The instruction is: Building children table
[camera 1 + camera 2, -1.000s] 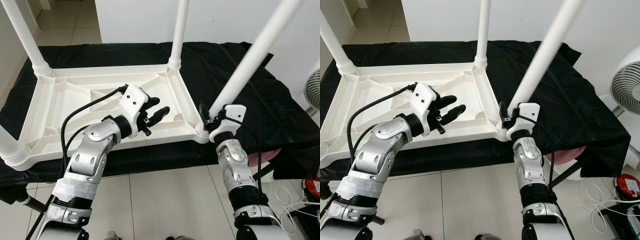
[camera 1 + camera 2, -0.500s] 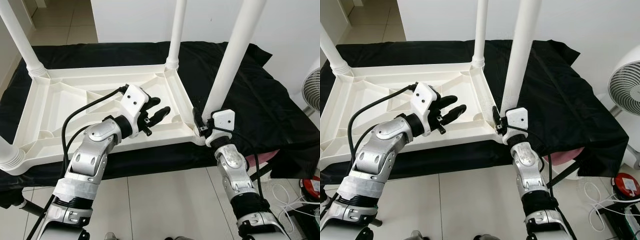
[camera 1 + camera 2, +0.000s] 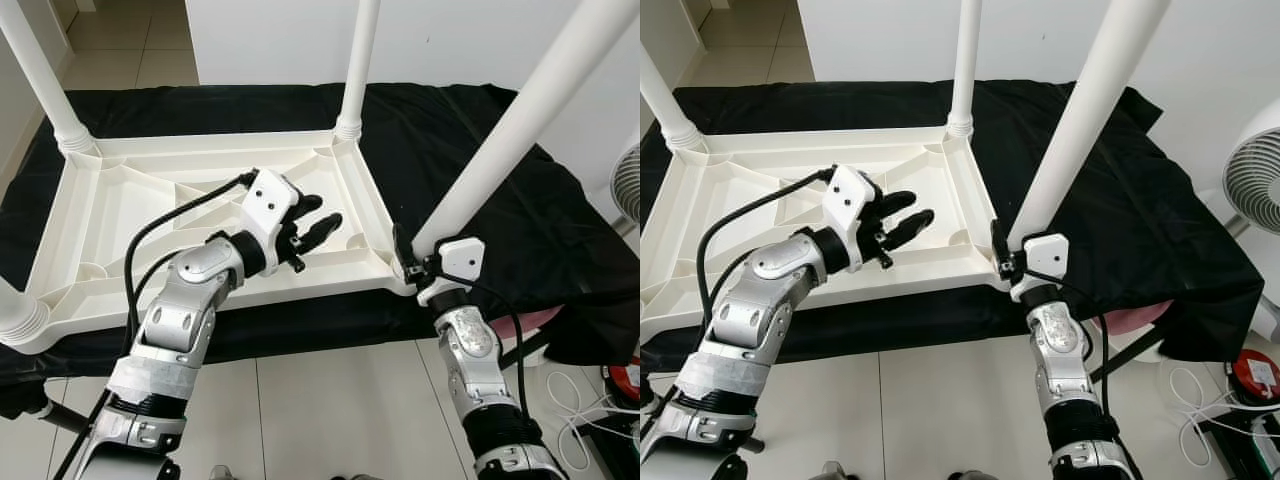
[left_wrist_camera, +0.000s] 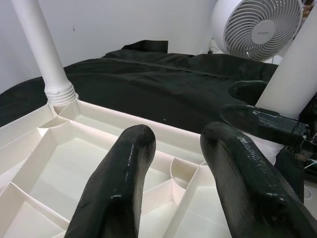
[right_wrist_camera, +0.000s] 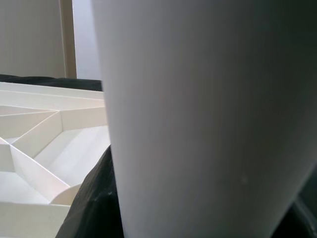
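A white plastic children's table [image 3: 200, 145] lies upside down on a black cloth [image 3: 500, 230]. Two legs stand in its far corners [image 3: 352, 70] [image 3: 40, 75], and a third stands at the near left [image 3: 18, 312]. My right gripper [image 3: 413, 258] is shut on the base of the fourth leg [image 3: 520, 120], which leans to the right over the near right corner. In the right wrist view this leg [image 5: 198, 109] is very close. My left gripper [image 3: 322, 210] hovers open above the ribbed underside, holding nothing; its fingers [image 4: 124, 173] point toward the held leg [image 4: 297, 79].
A white fan [image 3: 1255, 170] stands to the right of the cloth-covered surface. Tiled floor [image 3: 330, 400] lies below me, with a red object [image 3: 1252, 370] and cables at the lower right. A white wall rises behind the table.
The leg in my right gripper stood almost upright half a second ago and now leans to the right again, as it did a second ago. My left gripper has stayed in place.
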Tool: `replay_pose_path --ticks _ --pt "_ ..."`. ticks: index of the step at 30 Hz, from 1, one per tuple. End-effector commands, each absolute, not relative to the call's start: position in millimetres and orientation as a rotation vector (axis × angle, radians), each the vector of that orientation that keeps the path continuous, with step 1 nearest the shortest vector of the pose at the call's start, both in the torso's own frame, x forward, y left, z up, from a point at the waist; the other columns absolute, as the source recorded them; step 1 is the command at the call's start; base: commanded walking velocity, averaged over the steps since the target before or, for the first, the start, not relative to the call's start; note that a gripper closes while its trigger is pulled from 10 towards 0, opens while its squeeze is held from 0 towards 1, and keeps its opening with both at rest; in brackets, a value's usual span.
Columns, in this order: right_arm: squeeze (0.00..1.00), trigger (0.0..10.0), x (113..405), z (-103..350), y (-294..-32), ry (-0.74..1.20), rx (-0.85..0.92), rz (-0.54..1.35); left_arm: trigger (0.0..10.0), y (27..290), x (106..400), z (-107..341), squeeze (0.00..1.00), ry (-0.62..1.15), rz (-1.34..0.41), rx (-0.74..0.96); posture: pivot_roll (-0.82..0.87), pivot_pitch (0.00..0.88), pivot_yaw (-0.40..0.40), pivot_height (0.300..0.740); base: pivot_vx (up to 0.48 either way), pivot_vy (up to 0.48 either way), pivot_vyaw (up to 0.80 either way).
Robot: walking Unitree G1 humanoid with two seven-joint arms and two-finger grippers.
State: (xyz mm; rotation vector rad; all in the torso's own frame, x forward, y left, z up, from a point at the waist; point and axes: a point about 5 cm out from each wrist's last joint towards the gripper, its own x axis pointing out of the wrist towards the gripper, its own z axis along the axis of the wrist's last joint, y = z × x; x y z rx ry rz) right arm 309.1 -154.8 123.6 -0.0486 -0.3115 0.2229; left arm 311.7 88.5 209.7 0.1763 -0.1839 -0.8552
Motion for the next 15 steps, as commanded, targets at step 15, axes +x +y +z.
replay_pose_path --ticks 15 --pt "0.00 10.0 314.0 66.3 -162.3 0.127 -0.065 0.252 10.0 87.2 312.7 217.7 0.00 -0.210 -0.819 0.174 0.03 0.088 -0.016 0.740 0.000 0.000 0.00"
